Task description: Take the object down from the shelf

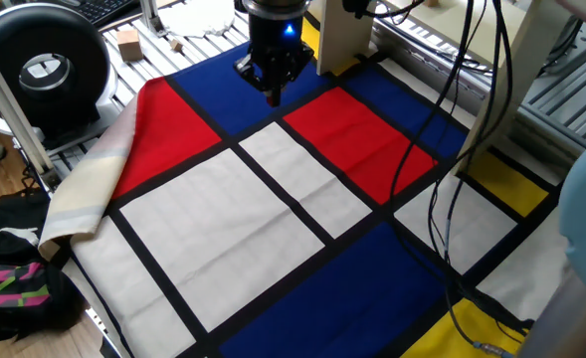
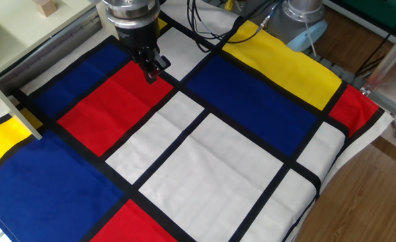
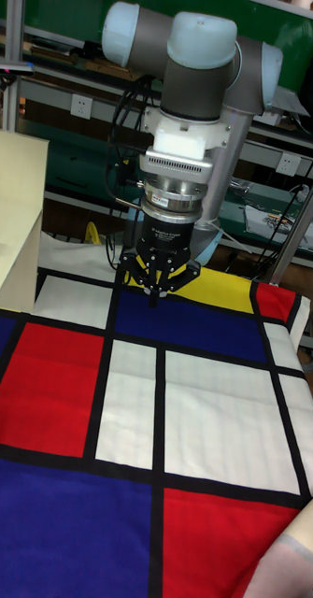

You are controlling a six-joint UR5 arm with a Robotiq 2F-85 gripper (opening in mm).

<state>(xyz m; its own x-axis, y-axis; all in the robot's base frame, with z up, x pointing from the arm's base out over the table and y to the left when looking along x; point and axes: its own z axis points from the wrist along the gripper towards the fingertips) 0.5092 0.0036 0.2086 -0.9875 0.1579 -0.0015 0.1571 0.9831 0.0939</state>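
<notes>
The gripper [image 2: 152, 70] hangs low over the table [image 2: 265, 101], its tips pointing down at the black stripe where a red panel meets blue on the colour-block cloth [image 2: 204, 154]; the fingers [image 3: 154, 291] are pressed together into one narrow point with nothing between them, so it carries no load. My read is that closed fingers keep the tool slim while it travels, since the object [image 2: 47, 7] is so small. That tiny tan cube sits on top of the shelf [image 2: 16, 33], up at about ten o'clock from the gripper in the other fixed view, well apart from it and untouched. The shelf's cream panel [image 1: 344, 35] stands just beside the arm at roughly two o'clock in one fixed view, so the arm has to rise and clear that edge before reaching in. A bigger wooden block [image 1: 127, 44] rests off the cloth at ten o'clock in that view, not the target. The task looks barely begun: the lift from the shelf is not yet made. As for writing, I can read none anywhere; the band around the wrist is too small to make out.
</notes>
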